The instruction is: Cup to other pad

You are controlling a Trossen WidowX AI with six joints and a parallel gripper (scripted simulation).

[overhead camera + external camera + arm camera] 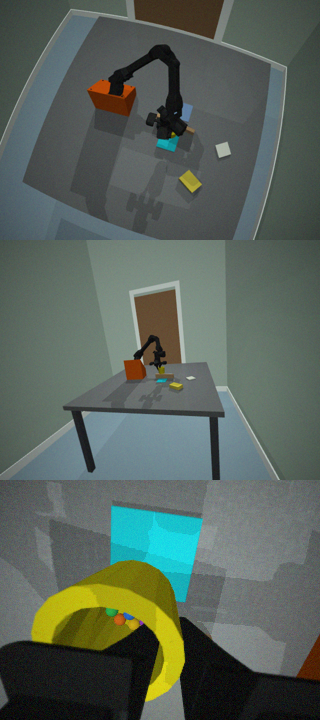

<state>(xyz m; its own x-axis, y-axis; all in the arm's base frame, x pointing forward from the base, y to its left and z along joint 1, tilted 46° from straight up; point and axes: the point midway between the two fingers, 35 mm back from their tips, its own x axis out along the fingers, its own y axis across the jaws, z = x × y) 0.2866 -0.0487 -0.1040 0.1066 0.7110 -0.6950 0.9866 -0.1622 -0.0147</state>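
Observation:
My gripper [170, 134] [159, 368] [169, 621] is shut on the wall of a yellow cup [173, 134] [161, 370] [125, 610] and holds it upright in the air. Several coloured marbles [124, 618] lie in the bottom of the cup. A cyan pad [168, 144] [161, 380] [165, 540] lies on the table below the cup and slightly ahead of it. A light blue pad [186, 112] lies behind the arm, beyond a low wooden bar [190, 129] [165, 375]. The cup hangs above the near side of the bar.
An orange box [112, 99] [134, 369] carries the arm's base at the left. A white block [223, 149] [190, 378] and a yellow block [190, 181] [176, 385] lie on the grey table [77, 129] [180, 400], to the right and front of the cyan pad.

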